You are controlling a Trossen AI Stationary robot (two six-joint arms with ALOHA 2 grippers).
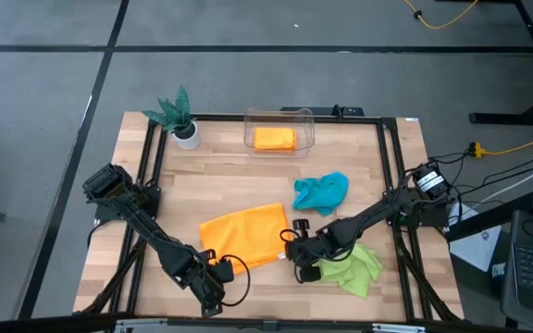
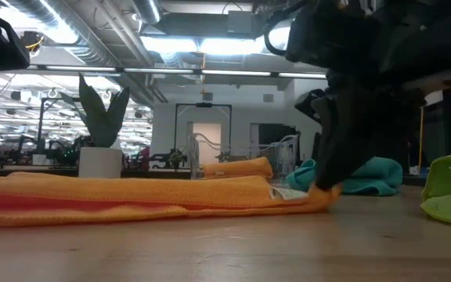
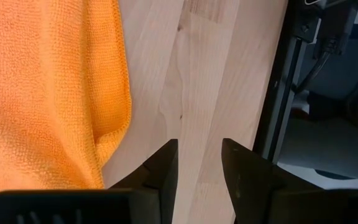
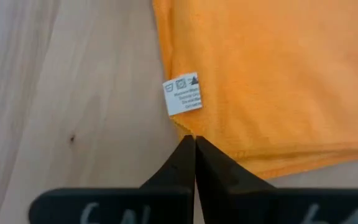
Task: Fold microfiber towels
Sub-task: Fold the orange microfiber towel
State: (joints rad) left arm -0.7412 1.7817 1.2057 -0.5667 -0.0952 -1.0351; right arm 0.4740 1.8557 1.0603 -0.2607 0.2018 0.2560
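A large orange towel (image 1: 243,236) lies doubled over on the middle of the table. It also shows in the low view (image 2: 131,200). My right gripper (image 4: 194,142) is shut at the towel's near right corner, beside a white care label (image 4: 183,95). My left gripper (image 3: 199,163) is open low over bare wood, just off the towel's near left corner (image 3: 114,127), and touches nothing. A teal towel (image 1: 322,191) lies crumpled farther back. A lime green towel (image 1: 352,266) lies crumpled at the near right. A second orange towel (image 1: 274,139) lies folded in a clear bin. My right gripper pinches the orange towel's corner (image 4: 199,127) next to the care label, between its two shut fingers, at their free ends. The fingers come from above, slanting in from the table's right side. The towel lies flat on the table; its corner (image 2: 323,197) rests on the wood.
A clear bin (image 1: 279,118) stands at the far middle, a small plant in a white pot (image 1: 181,118) at the far left. A black frame (image 1: 146,176) runs along the table's sides. Bare wood lies between the towels and the near edge.
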